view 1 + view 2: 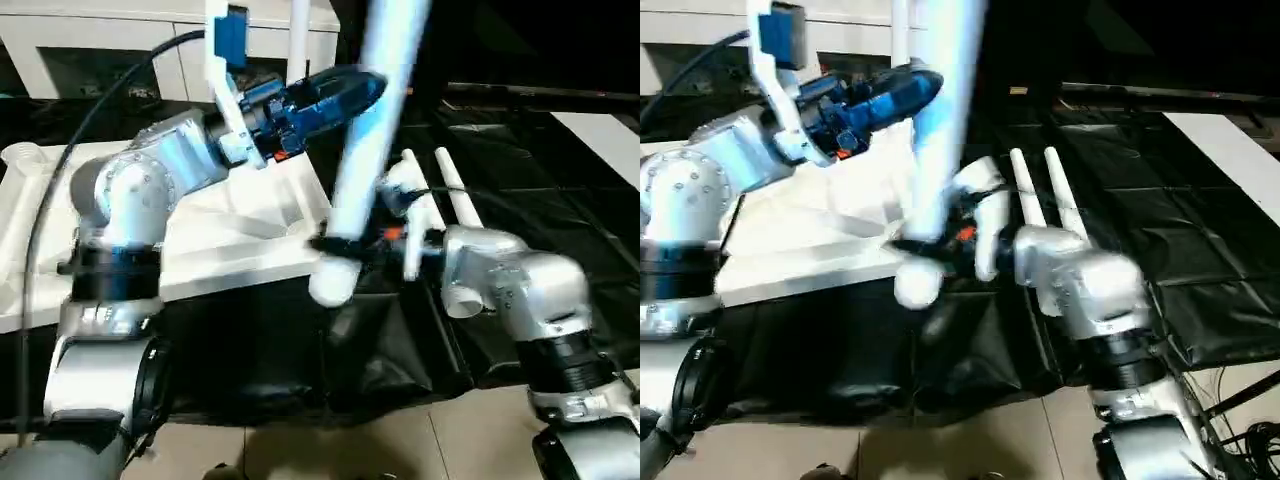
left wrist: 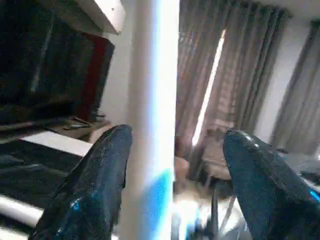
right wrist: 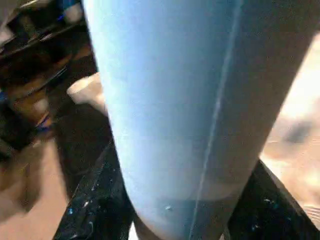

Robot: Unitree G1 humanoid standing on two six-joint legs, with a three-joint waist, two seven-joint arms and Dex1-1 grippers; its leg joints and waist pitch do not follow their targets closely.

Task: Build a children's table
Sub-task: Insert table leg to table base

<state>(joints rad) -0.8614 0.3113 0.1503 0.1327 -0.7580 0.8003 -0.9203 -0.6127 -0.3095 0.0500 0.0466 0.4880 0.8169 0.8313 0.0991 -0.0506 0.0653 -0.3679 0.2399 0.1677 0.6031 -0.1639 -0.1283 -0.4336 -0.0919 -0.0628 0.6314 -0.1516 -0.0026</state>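
We're holding a long white leg in our right gripper, black fingers clamped on the tube just above its rounded lower end. The leg stands nearly upright, leaning a little, and runs out past the top of the head views. Up close in the right wrist view the tube fills almost everything, with a dark finger pressed against each side of it.

Our left gripper is raised up beside the same leg, higher on the shaft. From the left wrist view the two fingers stand wide apart, the leg running between them, close to one finger and well clear of the other. So those jaws are spread and gripping nothing.

The tabletop lies flat on the black sheet behind our left forearm, ribbed underside facing up, with a round corner socket showing at its far left corner. Two more white legs lie side by side on the black sheet, just behind our right wrist. Another white tube stands upright at the back, near the white cabinet.

As for writing: we can read no brand, label or lettering on the leg, the tabletop or the arms.
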